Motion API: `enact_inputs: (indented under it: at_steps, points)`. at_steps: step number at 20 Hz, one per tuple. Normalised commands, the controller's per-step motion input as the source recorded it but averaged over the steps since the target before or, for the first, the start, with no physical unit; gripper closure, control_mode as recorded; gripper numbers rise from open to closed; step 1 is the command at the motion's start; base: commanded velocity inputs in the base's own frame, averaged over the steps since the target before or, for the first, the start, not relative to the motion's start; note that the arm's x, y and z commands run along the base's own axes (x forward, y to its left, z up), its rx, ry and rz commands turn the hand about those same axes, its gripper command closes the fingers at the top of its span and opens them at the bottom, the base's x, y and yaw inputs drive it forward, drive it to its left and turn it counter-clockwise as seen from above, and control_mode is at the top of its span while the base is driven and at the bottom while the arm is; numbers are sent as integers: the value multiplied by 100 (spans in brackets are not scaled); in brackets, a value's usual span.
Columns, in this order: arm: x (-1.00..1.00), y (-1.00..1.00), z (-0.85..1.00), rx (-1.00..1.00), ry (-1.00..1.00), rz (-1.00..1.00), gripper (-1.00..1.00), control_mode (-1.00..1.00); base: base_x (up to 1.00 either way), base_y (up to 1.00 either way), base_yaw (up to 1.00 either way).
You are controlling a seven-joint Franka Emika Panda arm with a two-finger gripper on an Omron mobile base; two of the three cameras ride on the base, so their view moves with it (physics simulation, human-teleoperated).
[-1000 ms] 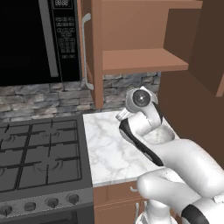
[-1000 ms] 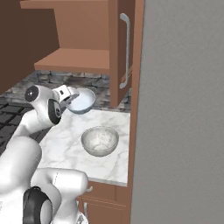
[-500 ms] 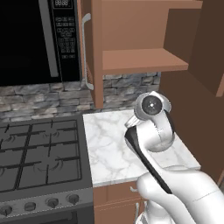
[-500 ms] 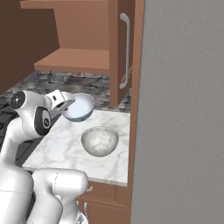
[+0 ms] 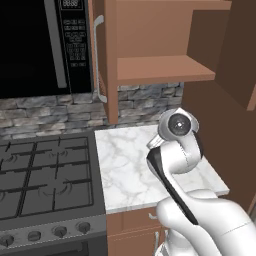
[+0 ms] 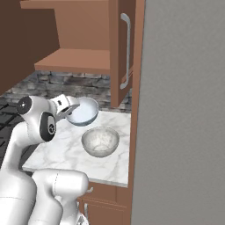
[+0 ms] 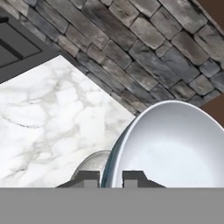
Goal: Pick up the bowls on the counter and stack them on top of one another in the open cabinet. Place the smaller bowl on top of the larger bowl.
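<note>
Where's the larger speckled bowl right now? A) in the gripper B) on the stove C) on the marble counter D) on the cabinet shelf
C: the larger bowl sits on the counter, while the gripper is shut on the smaller bowl's rim, held above it.

The white arm rises from the base, bends at a dark elbow joint and reaches forward above the counter's [image 6: 66,149] middle. The gripper [image 7: 110,177] has its 2 fingers [image 7: 133,177] clamped on the smaller bowl's [image 6: 83,112] rim, holding it tilted.
</note>
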Motion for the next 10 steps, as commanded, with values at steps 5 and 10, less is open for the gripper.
enact_inputs:
  at_steps: [5,10]
  points:
    - [0,-28,-2,4,2,0,100,-100,0,0,0]
    - [0,-4,0,0,0,0,100,-100,0,0,0]
